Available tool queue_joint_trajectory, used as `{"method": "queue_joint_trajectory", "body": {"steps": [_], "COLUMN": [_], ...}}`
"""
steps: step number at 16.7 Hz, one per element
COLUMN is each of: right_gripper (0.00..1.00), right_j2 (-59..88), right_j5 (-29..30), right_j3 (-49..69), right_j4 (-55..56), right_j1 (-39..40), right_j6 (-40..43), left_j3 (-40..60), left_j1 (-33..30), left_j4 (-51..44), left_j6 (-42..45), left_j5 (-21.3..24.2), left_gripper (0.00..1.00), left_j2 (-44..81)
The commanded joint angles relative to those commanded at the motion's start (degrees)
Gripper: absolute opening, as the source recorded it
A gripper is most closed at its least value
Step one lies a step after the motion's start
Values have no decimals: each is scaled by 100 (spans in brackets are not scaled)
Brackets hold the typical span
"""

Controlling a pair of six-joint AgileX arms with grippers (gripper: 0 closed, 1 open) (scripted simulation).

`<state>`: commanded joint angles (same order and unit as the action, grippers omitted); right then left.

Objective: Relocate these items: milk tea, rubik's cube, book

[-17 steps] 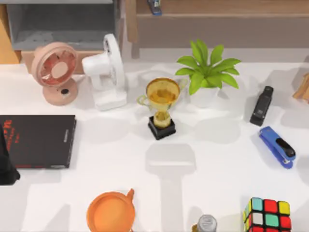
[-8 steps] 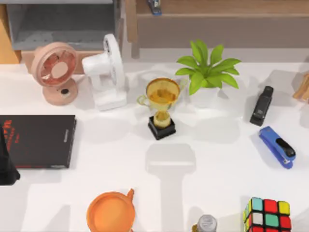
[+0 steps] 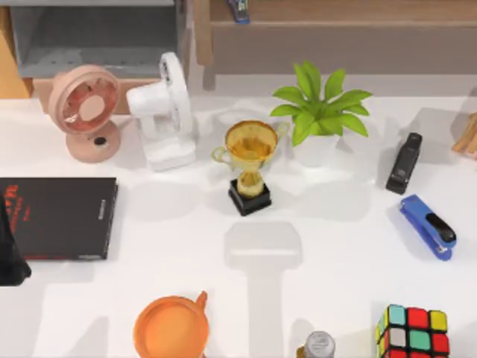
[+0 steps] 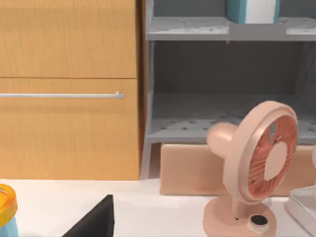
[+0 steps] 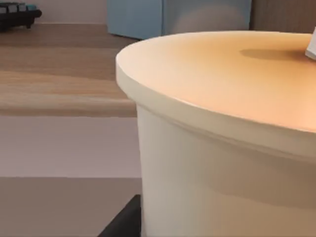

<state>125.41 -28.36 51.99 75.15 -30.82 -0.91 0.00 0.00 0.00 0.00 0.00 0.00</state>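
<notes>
The milk tea point(image 5: 232, 128), a cream cup with an orange-tinted lid, stands very close in the right wrist view. A dark part of my right gripper point(image 5: 121, 222) sits against the cup's wall. The rubik's cube point(image 3: 414, 332) rests on the table at the front right, with no gripper near it. The teal-blue book point(image 4: 252, 10) stands on the upper grey shelf, its white pages facing out. My left arm point(image 3: 9, 257) is parked at the table's far left edge, beside a black book point(image 3: 58, 218).
Along the back stand a pink fan point(image 3: 88, 112), a white fan point(image 3: 164, 112), a gold trophy point(image 3: 250, 165) and a potted plant point(image 3: 320, 112). A black stapler point(image 3: 404, 162) and a blue stapler point(image 3: 428, 226) lie at the right. An orange bowl point(image 3: 171, 328) and a capped bottle point(image 3: 319, 344) sit at the front.
</notes>
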Motion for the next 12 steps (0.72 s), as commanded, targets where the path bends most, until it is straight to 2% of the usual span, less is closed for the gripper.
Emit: {"method": "queue_joint_trajectory", "body": {"steps": [6, 12], "right_gripper": [0, 45], "right_j2": [94, 94], "right_j5": [0, 0], "right_j3": [-19, -19], "right_j4": [72, 72], "right_j1": [-3, -3], "right_j6": [2, 2], "left_j3": [0, 0], "left_j1": [0, 0], "left_j4": [0, 0], "left_j6": [0, 0], "left_j5": [0, 0], "left_gripper": [100, 100], "left_j2": [0, 0]}}
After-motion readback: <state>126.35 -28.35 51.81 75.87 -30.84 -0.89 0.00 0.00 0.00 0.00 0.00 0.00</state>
